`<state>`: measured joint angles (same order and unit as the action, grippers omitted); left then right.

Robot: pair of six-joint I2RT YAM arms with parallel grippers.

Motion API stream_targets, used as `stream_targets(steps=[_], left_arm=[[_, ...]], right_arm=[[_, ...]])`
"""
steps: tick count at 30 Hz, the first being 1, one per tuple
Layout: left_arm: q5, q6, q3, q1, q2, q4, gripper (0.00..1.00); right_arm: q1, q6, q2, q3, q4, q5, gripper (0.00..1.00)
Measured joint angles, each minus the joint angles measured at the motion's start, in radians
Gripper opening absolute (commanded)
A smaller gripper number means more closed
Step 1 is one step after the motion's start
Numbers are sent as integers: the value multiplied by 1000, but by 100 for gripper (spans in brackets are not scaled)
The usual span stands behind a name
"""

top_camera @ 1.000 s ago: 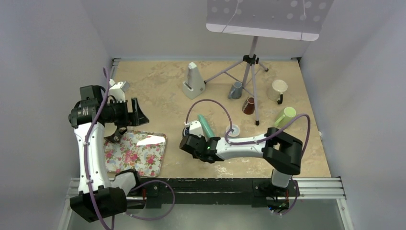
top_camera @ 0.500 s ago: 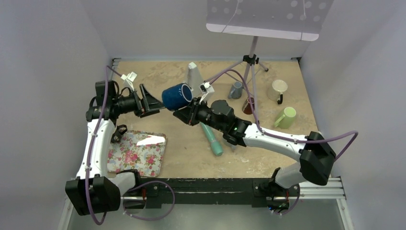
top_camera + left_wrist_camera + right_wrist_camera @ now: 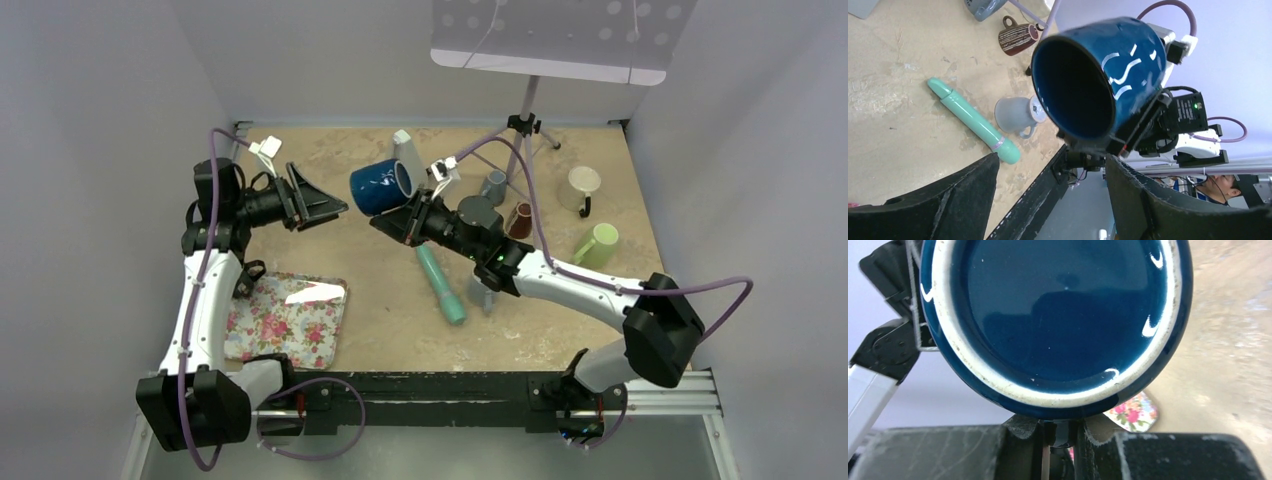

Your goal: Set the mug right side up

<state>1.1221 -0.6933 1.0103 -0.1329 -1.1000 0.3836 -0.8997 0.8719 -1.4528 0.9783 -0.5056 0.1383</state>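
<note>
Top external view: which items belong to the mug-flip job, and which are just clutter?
In the job:
blue mug, held off the table by the right gripper
left gripper, open, facing the mug

Lying about:
teal tube
floral tray
green mug
cream mug
brown mug
grey mug by the stand
grey mug near the tube
music stand

The beige, marbled desk (image 3: 350, 260) carries a floral tray (image 3: 290, 320) at its near left. Near the middle lie a teal cylinder (image 3: 440, 285) and, just right of it, a grey mug (image 3: 1015, 114). Toward the far right are a tripod (image 3: 520, 125), a blue-grey mug (image 3: 492, 187), a brown striped mug (image 3: 518, 220), a cream mug (image 3: 580, 186) and a green mug (image 3: 596, 245).
</note>
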Motion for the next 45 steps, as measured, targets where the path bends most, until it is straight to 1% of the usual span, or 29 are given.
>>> stream_targets(steps=[5, 8, 11, 15, 18, 21, 22, 23, 24, 25, 26, 27, 28, 30, 31, 32, 33, 34, 35, 37, 38, 39, 40, 43, 45], left_arm=[[0, -8, 19, -2, -11, -11, 90], [0, -65, 29, 8, -10, -87, 94], [0, -153, 29, 41, -9, -197, 94], [0, -230, 5, 87, 1, -289, 94], [-3, -277, -18, 104, 2, -339, 89], [-7, -316, -20, 119, -5, -379, 75], [-9, -328, -20, 127, -8, -395, 68], [-10, -341, -20, 134, -13, -409, 59], [-10, -352, -20, 143, -18, -425, 51], [-10, -370, -19, 149, -24, -444, 41], [-12, -385, -19, 155, -30, -463, 28], [-15, -392, -20, 156, -32, -474, 13], [-7, -397, -20, 152, -35, -481, 0], [13, -405, -20, 146, -35, -523, 0], [20, -395, -16, 148, -33, -541, 0], [17, -378, 4, 149, -23, -523, 0], [11, -335, 31, 148, -15, -465, 0], [5, -287, 57, 146, -9, -396, 0], [-14, -218, 100, 147, -6, -290, 0], [-82, -26, 195, 162, -14, -59, 0], [-149, 100, 248, 166, -24, 89, 0], [-213, 188, 277, 165, -32, 181, 0], [-307, 305, 314, 157, -48, 306, 0], [-513, 563, 342, 141, -80, 546, 0], [-623, 700, 336, 140, -88, 678, 0]], right_arm=[[70, -5, 39, -20, 40, -8, 0], [77, -8, 42, -19, 38, -6, 0], [73, -8, 38, -17, 38, 16, 0], [67, -8, 23, 4, 36, 41, 0], [67, -7, 14, 19, 34, 54, 0], [61, -4, -10, 47, 25, 72, 0], [57, -4, -24, 63, 24, 77, 0], [51, -4, -43, 82, 23, 85, 0], [45, -4, -60, 97, 20, 91, 0], [35, -3, -84, 117, 16, 101, 0], [27, -1, -103, 130, 11, 115, 0], [26, 5, -119, 137, 4, 129, 0], [19, 25, -128, 138, -11, 139, 0], [22, 92, -134, 142, -40, 171, 0], [24, 122, -134, 144, -50, 182, 2], [25, 145, -134, 148, -62, 195, 14], [23, 153, -134, 154, -67, 199, 30], [22, 154, -134, 157, -69, 201, 44], [21, 145, -134, 163, -64, 202, 53], [9, 88, -136, 174, -18, 196, 82], [6, 61, -136, 174, 12, 196, 92], [5, 36, -136, 174, 33, 194, 97], [5, 8, -136, 173, 60, 191, 98], [7, -60, -126, 149, 142, 177, 99], [6, -95, -111, 124, 197, 159, 99]])
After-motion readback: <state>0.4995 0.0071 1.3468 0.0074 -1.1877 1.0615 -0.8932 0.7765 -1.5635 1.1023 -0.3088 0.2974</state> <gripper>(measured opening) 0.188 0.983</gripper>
